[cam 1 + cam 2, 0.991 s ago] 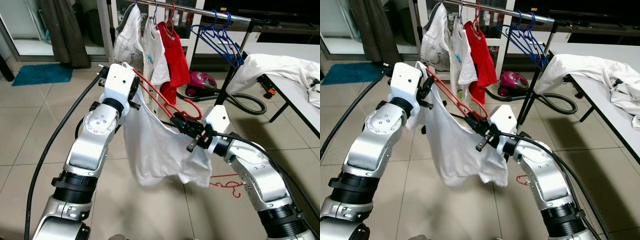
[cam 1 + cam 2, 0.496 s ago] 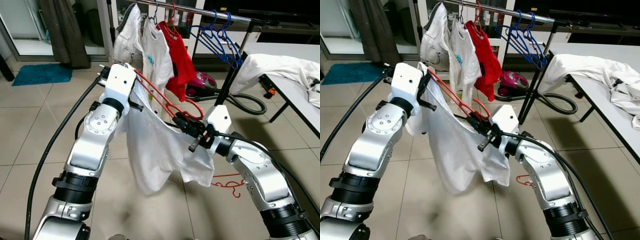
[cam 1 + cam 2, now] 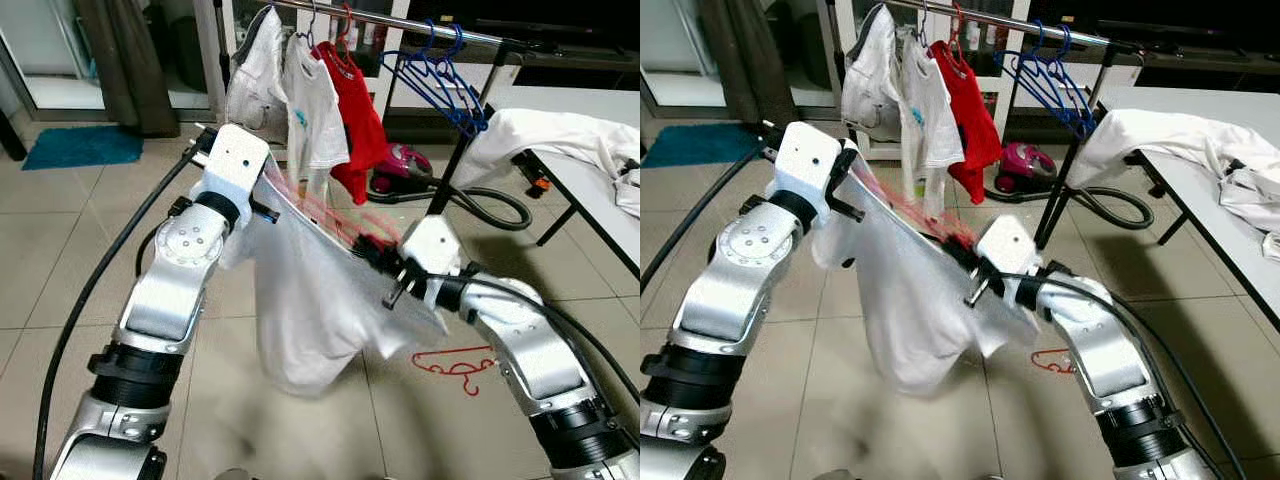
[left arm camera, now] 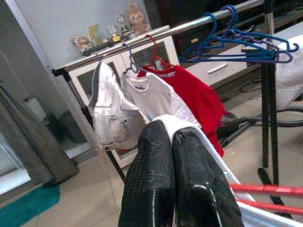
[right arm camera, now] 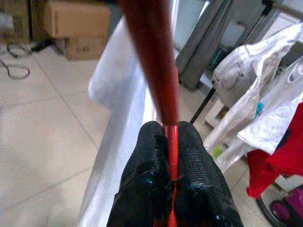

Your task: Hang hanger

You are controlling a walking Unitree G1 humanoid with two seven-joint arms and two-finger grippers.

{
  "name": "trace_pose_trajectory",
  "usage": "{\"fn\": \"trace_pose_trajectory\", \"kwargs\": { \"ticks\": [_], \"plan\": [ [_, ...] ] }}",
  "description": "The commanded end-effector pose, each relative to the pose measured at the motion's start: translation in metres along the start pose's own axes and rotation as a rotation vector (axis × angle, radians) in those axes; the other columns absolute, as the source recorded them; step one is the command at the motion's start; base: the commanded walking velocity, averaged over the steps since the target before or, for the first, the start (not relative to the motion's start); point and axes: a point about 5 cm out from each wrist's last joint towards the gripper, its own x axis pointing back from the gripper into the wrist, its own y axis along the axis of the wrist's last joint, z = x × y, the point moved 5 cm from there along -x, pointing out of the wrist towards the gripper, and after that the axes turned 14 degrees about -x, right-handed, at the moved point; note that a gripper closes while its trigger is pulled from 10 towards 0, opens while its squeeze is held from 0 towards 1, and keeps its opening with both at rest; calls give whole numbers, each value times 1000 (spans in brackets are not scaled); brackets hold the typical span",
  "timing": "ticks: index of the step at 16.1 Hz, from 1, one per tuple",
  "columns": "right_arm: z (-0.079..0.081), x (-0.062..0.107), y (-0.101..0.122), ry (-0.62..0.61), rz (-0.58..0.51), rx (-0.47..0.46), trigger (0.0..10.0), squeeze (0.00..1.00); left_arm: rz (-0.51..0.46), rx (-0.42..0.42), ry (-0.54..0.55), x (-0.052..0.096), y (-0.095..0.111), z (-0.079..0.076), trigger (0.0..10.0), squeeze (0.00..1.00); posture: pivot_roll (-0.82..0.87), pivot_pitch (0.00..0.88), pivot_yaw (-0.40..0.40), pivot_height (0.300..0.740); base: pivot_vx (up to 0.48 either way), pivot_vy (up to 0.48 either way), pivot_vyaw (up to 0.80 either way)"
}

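Hanger, red and blurred, stretches between the two grippers in the left eye view with a white shirt draped from it, in front of the clothes rail. The left gripper is at its upper end and the right gripper at its lower end. A second red hanger lies on the floor tiles.

From the left wrist, the left gripper's fingers are pressed together on the shirt's edge.

From the right wrist, the right gripper's fingers clamp the hanger's red bar.
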Motion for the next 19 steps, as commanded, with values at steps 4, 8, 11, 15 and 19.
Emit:
{"fn": "trace_pose_trajectory", "kwargs": {
  "ticks": [4, 8, 11, 15, 19],
  "plan": [
    [5, 0, 0, 45, 16, 35, 10000, 0, -67, -33, -21, -3, 19, 3, 0, 0, 57, 1, -71, 740, 0, 0, 0],
    [25, 6, 6, 219, -6, 36, 10000, 0, -105, -60, -184, -6, 21, -6, 0, 0, 54, 3, -70, 740, 0, 0, 0],
    [14, 10, 9, 245, 11, 62, 10000, 0, -99, -119, -350, -1, 14, -14, 0, 0, 53, 5, -72, 740, 0, 0, 0],
    [-9, 8, 17, 148, -2, 41, 10000, 0, -105, -131, -395, 3, 14, -14, 0, 0, 53, 6, -81, 740, 0, 0, 0],
    [11, 2, 4, 244, 57, 61, 10000, 0, -154, -96, -416, 3, 31, -19, 0, 0, 54, 4, -84, 740, 0, 0, 0]
  ]
}}
